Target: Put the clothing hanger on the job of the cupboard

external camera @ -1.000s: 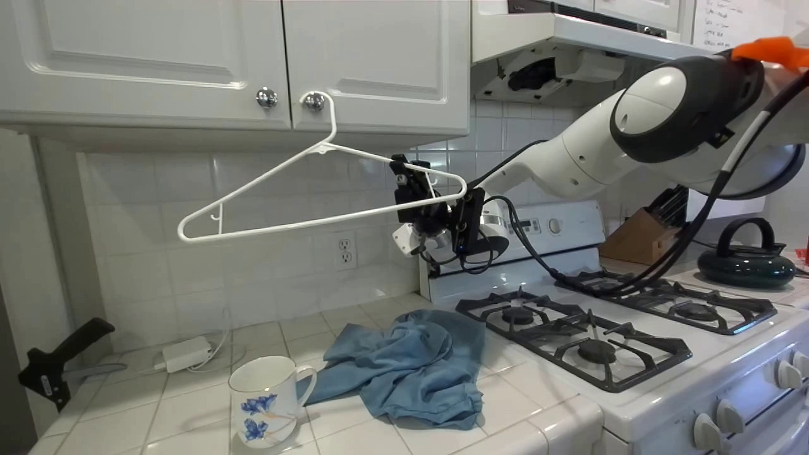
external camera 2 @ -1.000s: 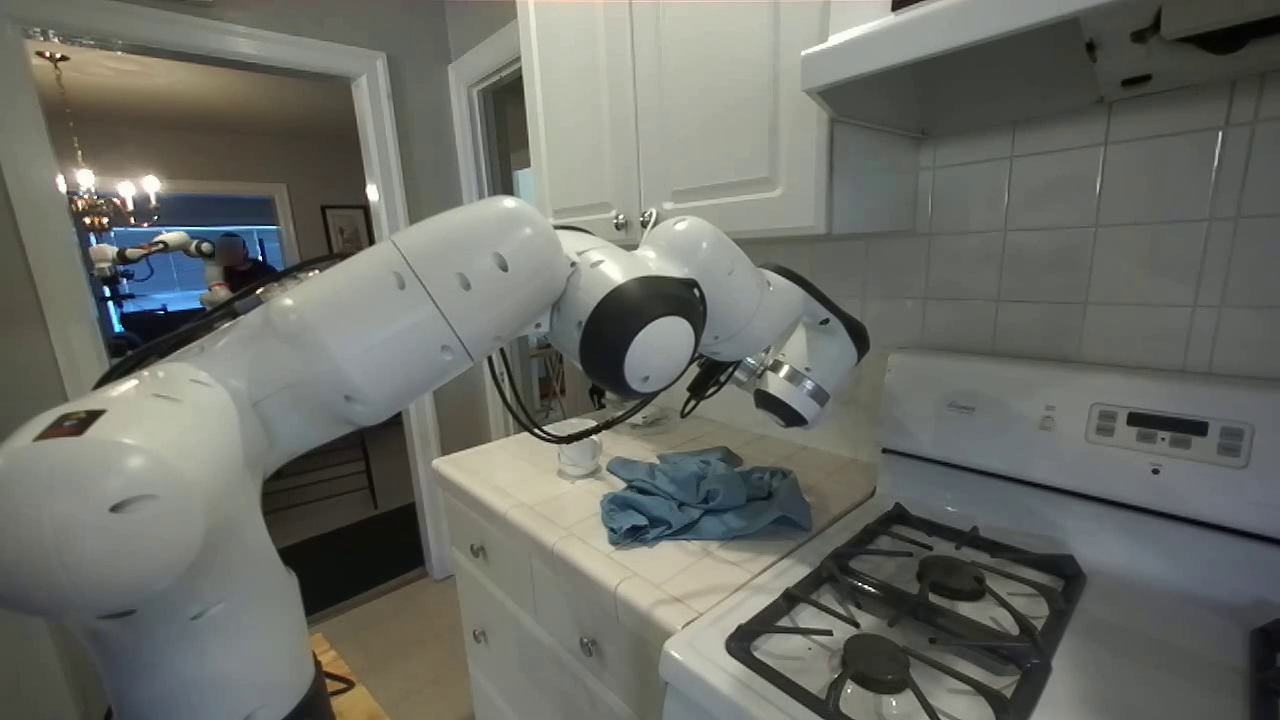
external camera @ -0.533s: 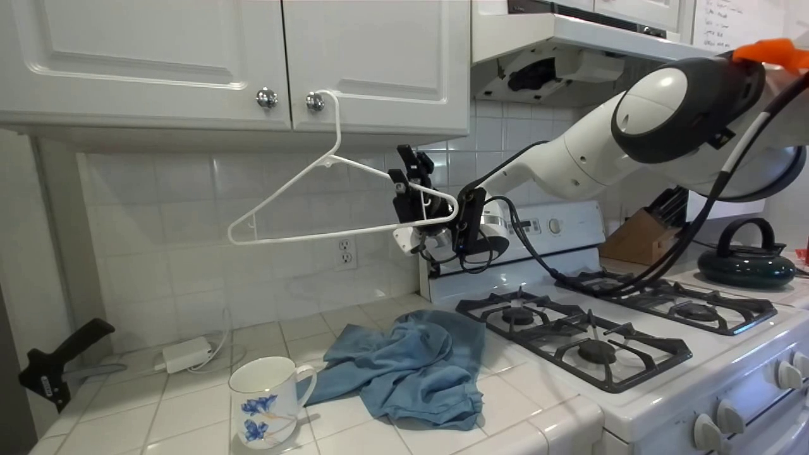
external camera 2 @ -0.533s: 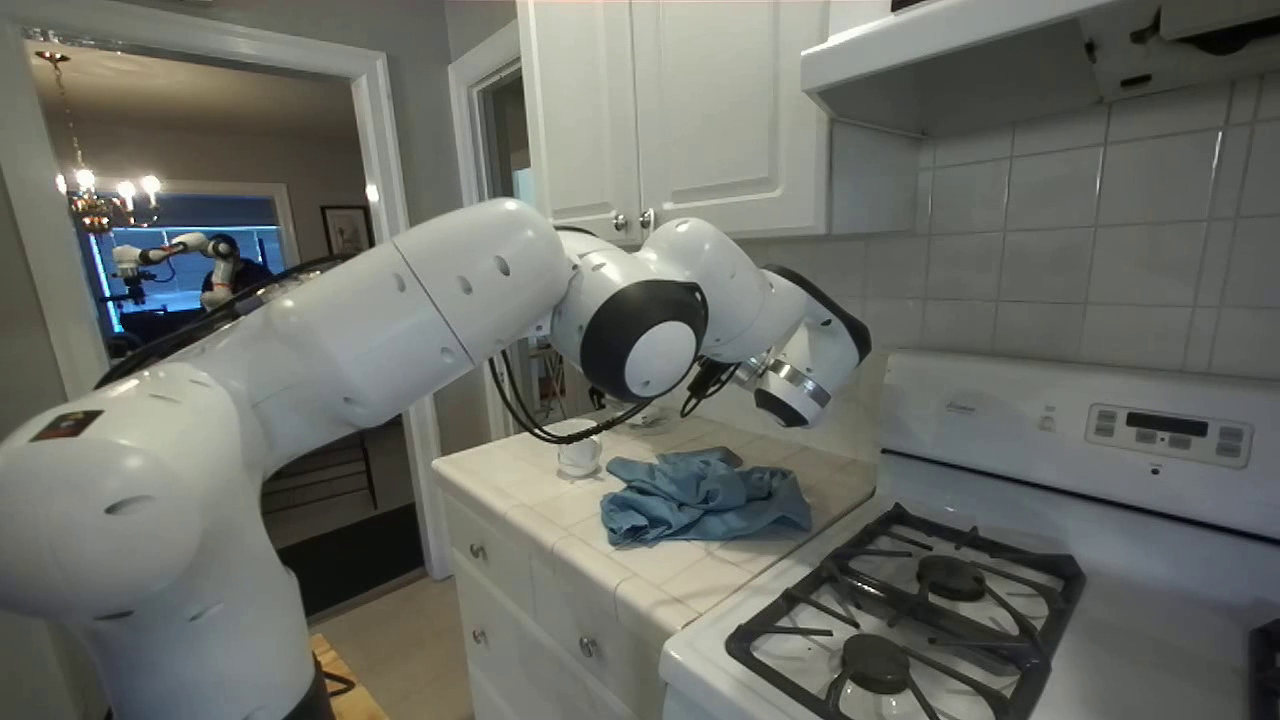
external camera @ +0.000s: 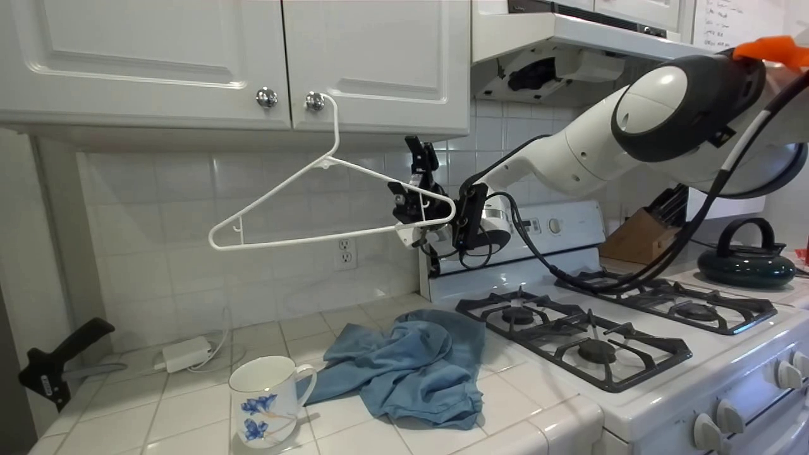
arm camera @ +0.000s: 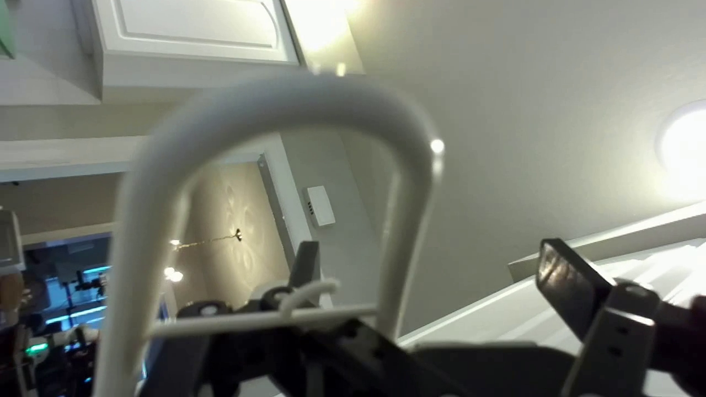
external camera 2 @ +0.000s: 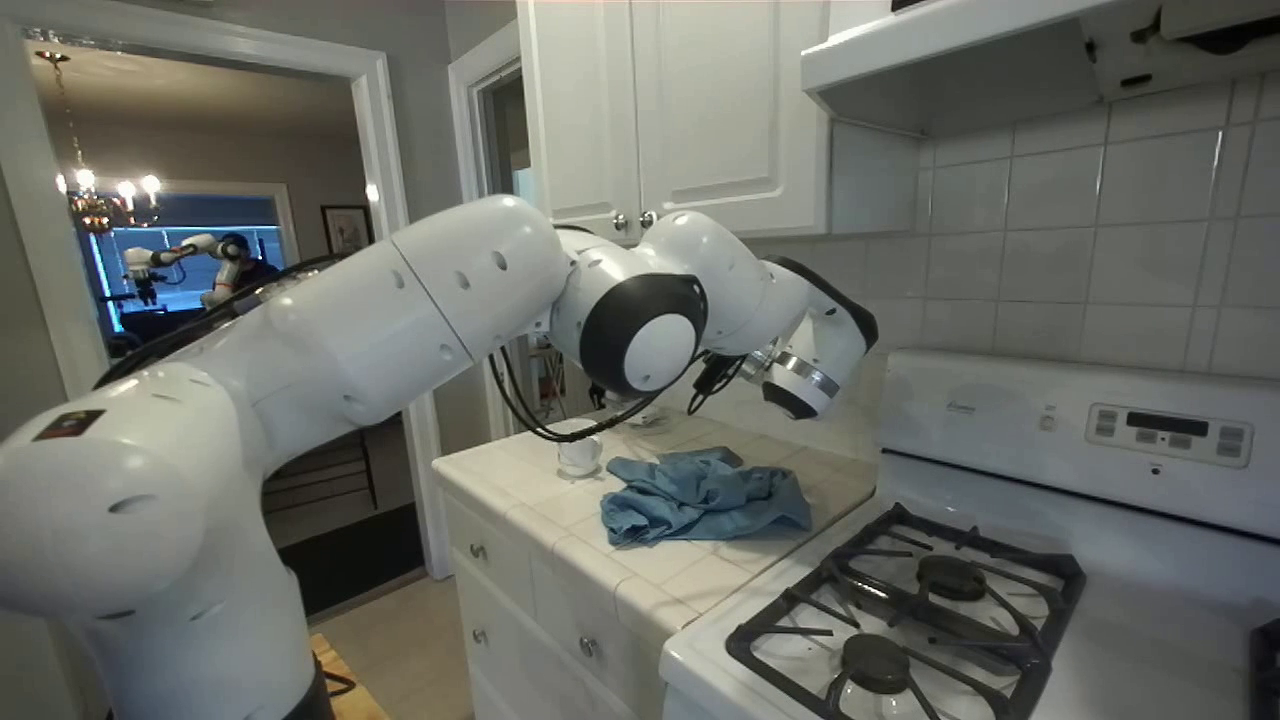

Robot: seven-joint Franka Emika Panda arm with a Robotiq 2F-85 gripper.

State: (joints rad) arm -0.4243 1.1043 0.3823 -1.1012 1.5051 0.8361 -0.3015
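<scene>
The white clothing hanger (external camera: 316,239) hangs tilted below the cupboard (external camera: 385,38). Its hook meets the right side of the silver knob, the job of the cupboard (external camera: 314,102); whether the tip passes behind that knob I cannot tell. My gripper (external camera: 407,165) stands open at the hanger's right end, its jaws wide apart. That end crosses in front of the lower finger in an exterior view. Close up in the wrist view, the hanger's rounded end (arm camera: 309,102) rises left of centre, with no part pinched between the fingers. The arm hides the hanger in an exterior view, where the knob (external camera 2: 648,219) shows.
Below, a blue cloth (external camera: 417,373) and a flowered mug (external camera: 268,404) rest on the tiled counter (external camera: 196,392). The stove (external camera: 632,404) with black grates stands to the right under the range hood (external camera: 607,38). Another knob (external camera: 266,97) sits on the adjoining door.
My gripper has opened and let go of the hanger. The hanger has shifted right and swung slightly back, its hook moving from across the knob's front to its right side.
</scene>
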